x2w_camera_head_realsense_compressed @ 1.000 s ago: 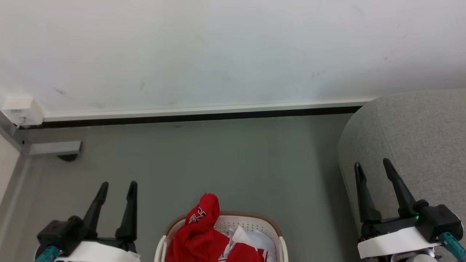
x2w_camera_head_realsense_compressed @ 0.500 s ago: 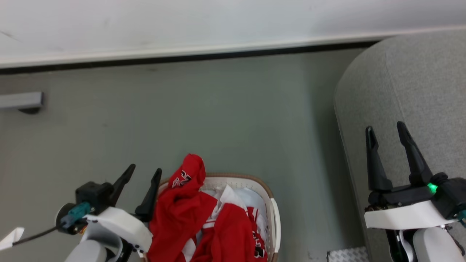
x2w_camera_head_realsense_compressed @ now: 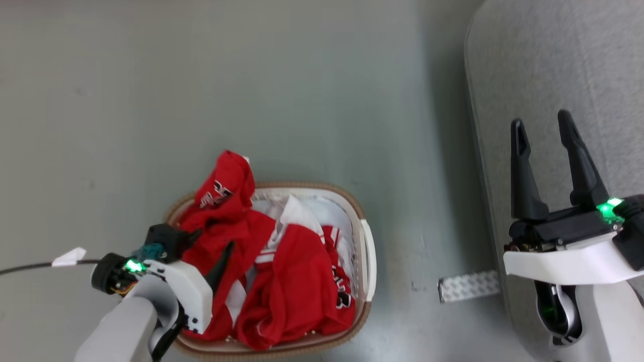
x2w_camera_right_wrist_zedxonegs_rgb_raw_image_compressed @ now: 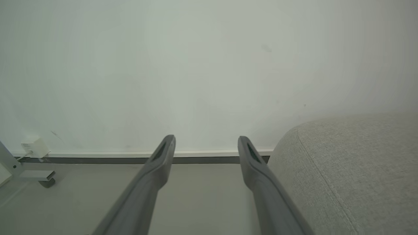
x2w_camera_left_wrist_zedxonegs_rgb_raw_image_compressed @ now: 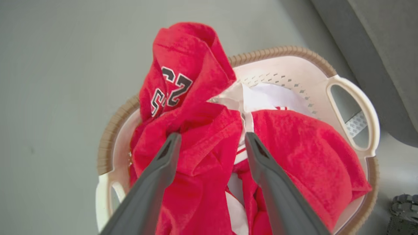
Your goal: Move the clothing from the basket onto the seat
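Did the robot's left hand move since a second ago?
Yes. The left gripper stood beside the basket, out to its left; now it reaches over the basket's left rim, open jaws above the red clothing.

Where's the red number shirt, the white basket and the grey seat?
Red numbered jersey (x2w_camera_left_wrist_zedxonegs_rgb_raw_image_compressed: 171, 91), left wrist view, its digits.
White plastic basket (x2w_camera_left_wrist_zedxonegs_rgb_raw_image_compressed: 281, 50), left wrist view, brown rim.
Light-grey fabric seat (x2w_camera_head_realsense_compressed: 553, 60), head view, top surface.
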